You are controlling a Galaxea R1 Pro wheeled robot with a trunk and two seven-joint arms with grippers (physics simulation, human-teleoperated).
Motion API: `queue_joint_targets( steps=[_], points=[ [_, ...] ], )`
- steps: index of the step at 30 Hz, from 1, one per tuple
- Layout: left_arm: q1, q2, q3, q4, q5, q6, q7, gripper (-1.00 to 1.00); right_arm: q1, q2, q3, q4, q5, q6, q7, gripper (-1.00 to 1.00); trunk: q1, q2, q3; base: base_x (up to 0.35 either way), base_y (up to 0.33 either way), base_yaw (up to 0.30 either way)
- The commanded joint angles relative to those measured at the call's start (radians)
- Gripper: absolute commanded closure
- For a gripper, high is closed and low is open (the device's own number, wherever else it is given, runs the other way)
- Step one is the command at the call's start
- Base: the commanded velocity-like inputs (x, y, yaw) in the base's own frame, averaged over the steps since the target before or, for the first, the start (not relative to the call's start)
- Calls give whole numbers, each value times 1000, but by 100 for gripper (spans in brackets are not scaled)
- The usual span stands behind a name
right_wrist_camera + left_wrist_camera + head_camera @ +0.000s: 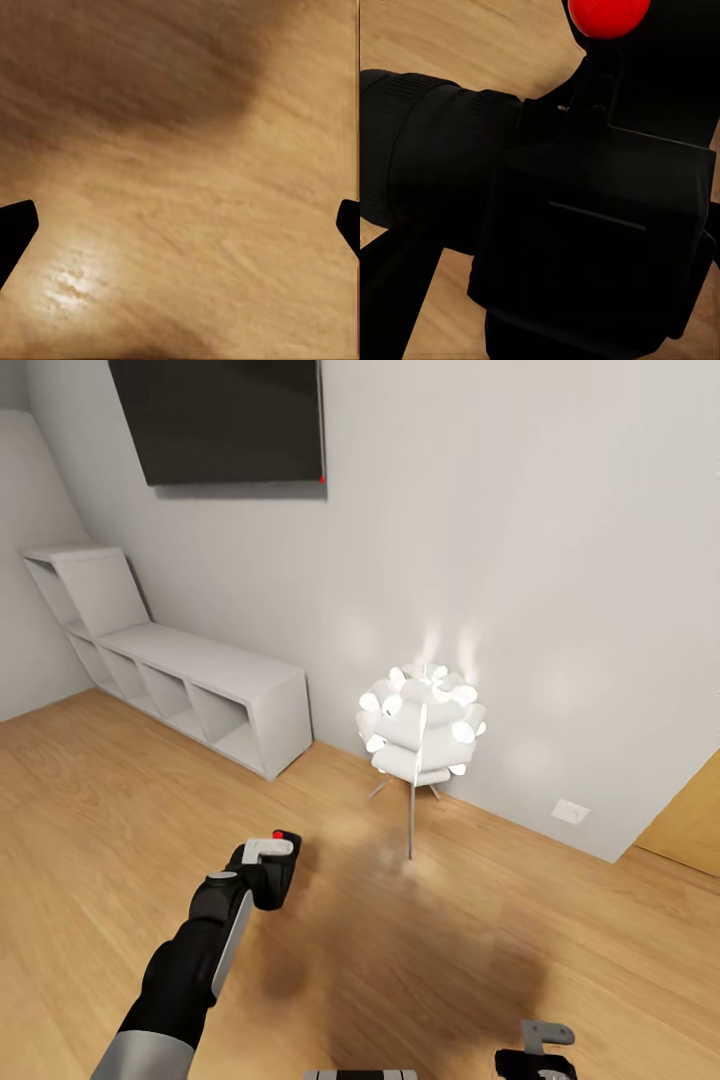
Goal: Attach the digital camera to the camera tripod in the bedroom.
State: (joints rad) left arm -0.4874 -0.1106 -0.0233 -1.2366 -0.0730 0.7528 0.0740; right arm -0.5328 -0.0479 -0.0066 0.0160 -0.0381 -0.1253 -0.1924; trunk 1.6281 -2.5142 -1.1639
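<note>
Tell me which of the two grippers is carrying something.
The left gripper, out over the wood floor, holds the black digital camera with its red button. The right gripper is open with only floor between its fingertips.

A: Head view is bright and even. Main source is the lit floor lamp [421, 726]: blown-out white tubes, soft glow streaks on the wall [520, 560] above it.

B: Shadows?

A: Broad soft dark patches on the wood floor [90, 810], heaviest below the lamp and toward the view's lower middle. Wide-angle stretch at the edges; the shelf unit [190, 680] leans.

B: Wrists?

A: Left wrist view: the digital camera [585, 225] is near-black, almost no surface detail, soft edges; its red button [607, 15] is saturated. Right wrist view: floor grain slightly blurred, a small glare spot, dark shadow bands across it.
</note>
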Motion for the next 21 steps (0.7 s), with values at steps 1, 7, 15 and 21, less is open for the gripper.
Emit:
queue_joint_targets(
  steps=[1, 7, 15, 21],
  points=[
    [0, 0, -1, 3, -8, 7, 0, 100, -1, -1, -1, -24, -3, 0, -1, -100, -1, 0, 3, 0, 0, 0],
    [0, 1, -1, 11, -10, 9, 1, 100, -1, -2, 0, -249, 2, 116, -2, -100, -3, 1, 26, 0, 0, 0],
    [0, 1, -1, 14, -10, 9, 3, 100, 0, -2, -13, -619, -3, 400, -1, -100, -7, 3, 57, 0, 0, 0],
    [0, 0, -1, 14, -11, 10, 3, 100, 0, 5, -22, -768, -1, 534, 3, -100, -10, 5, 81, 0, 0, 0]
  ],
)
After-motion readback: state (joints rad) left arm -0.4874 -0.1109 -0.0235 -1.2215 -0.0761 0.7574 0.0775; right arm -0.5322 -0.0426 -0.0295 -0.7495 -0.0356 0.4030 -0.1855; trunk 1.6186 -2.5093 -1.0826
